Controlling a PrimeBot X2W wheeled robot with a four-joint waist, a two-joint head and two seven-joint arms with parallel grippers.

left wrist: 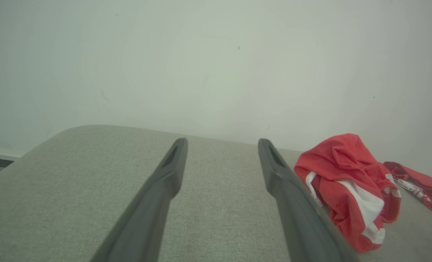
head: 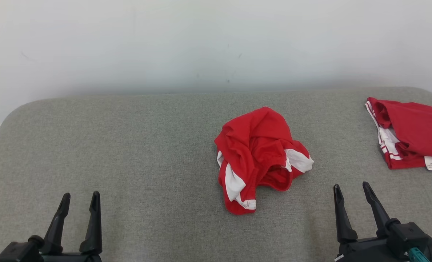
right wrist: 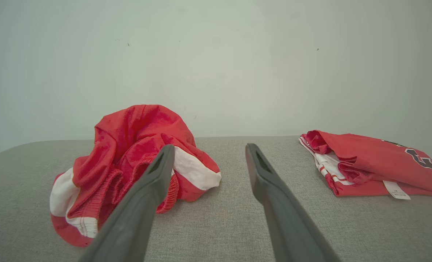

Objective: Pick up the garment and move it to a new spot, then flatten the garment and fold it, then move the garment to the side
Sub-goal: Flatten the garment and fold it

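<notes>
The crumpled red garment (head: 259,153), possibly shorts, lay ahead between the left gripper (head: 81,194) and right gripper (head: 351,185), nearer the right; both hovered above the table, spread wide, empty.

I see a grey fabric surface (head: 128,145). A crumpled red garment (head: 259,156) lies centrally, a folded red shirt (head: 412,142) at the right.

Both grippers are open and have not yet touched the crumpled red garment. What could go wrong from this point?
1. The crumpled garment lies bunched in layers; the right gripper, nearest it, might pinch only one fold, lifting it twisted.
2. A folded red garment lies at the right edge of the grey surface; moving cloth that way could disturb it.
</notes>
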